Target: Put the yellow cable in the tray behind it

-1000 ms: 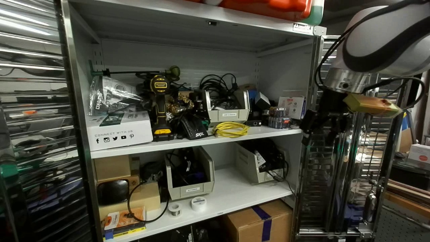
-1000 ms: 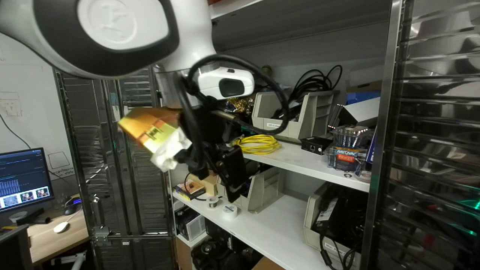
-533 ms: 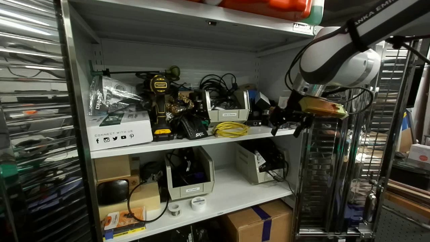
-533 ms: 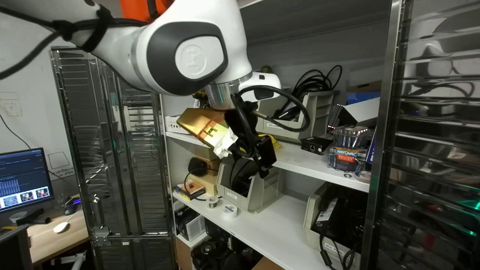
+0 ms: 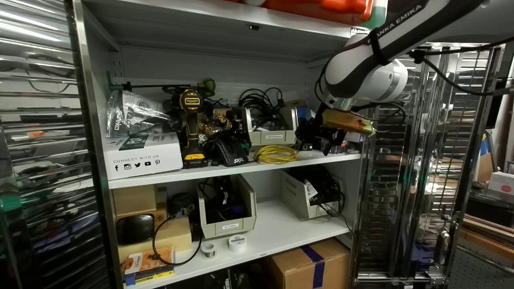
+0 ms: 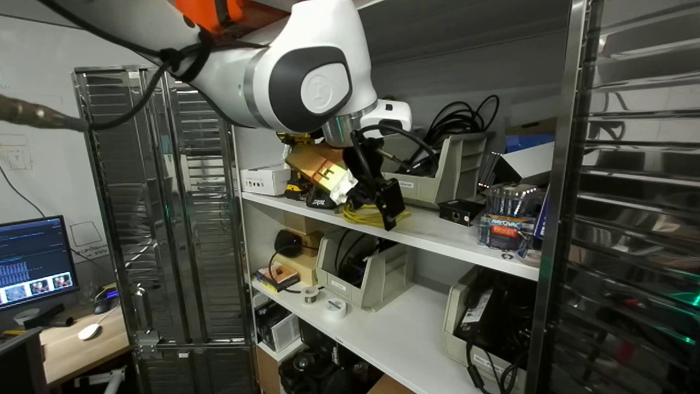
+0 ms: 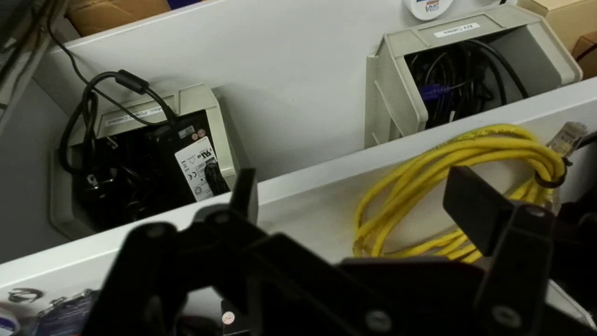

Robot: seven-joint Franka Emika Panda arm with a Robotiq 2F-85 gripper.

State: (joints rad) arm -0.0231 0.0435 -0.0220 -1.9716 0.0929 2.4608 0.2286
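The yellow cable (image 5: 277,161) lies loosely coiled on the upper shelf's front edge; it also shows in an exterior view (image 6: 363,219), partly behind my gripper, and in the wrist view (image 7: 494,142). The tray behind it is a grey bin (image 5: 261,139) with black cables inside; my arm partly covers it in an exterior view (image 6: 418,189). It is out of view in the wrist view. My gripper (image 7: 357,198) is open and empty, beside the cable on the battery side, over the shelf (image 6: 389,219). In the wrist view its right finger (image 7: 471,205) overlaps the coil.
A black SKIL charger (image 5: 231,152) and a drill (image 5: 192,124) stand on one side of the cable. A small black box (image 6: 460,212) and battery packs (image 6: 506,219) are on the other. The top shelf (image 5: 281,18) is overhead. Bins stand on the lower shelf (image 5: 277,224).
My arm has swung in from the cabinet's door side toward the shelf. The gripper is now much closer to the yellow cable. The cable and bin have not moved.
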